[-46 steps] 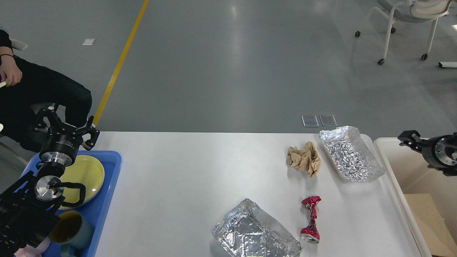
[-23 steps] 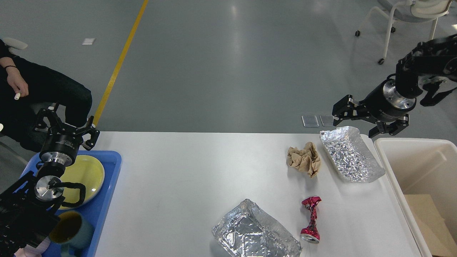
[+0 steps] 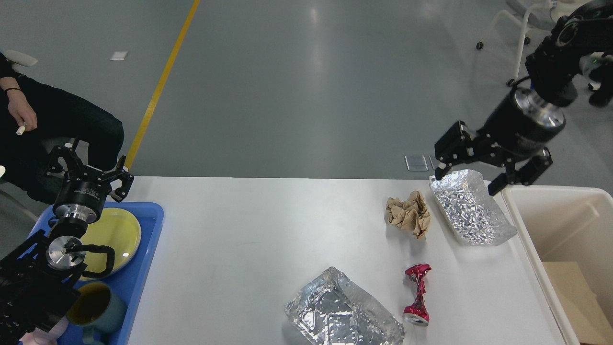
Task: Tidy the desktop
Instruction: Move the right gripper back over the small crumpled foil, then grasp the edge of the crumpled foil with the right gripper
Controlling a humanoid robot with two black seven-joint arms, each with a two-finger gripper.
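Observation:
The white desktop [image 3: 249,249] holds a crumpled foil tray [image 3: 471,208] at the far right, a brown crumpled paper ball [image 3: 408,214] left of it, a crushed red can [image 3: 417,293] and a second foil tray [image 3: 342,314] at the front. My right gripper [image 3: 467,178] is open and empty, its fingers straddling the far end of the right foil tray well above it. My left gripper [image 3: 88,165] is open and empty, hovering above the far edge of the blue tray [image 3: 143,258].
The blue tray at the left holds a yellow plate [image 3: 115,230] and a teal mug [image 3: 93,306]. A cream plastic bin [image 3: 565,249] stands at the table's right edge with cardboard inside. A seated person [image 3: 43,120] is at far left; a chair [image 3: 536,24] is far right.
My right arm has swung from over the bin up and leftward, bringing its open gripper over the far end of the right foil tray. The left arm has not moved.

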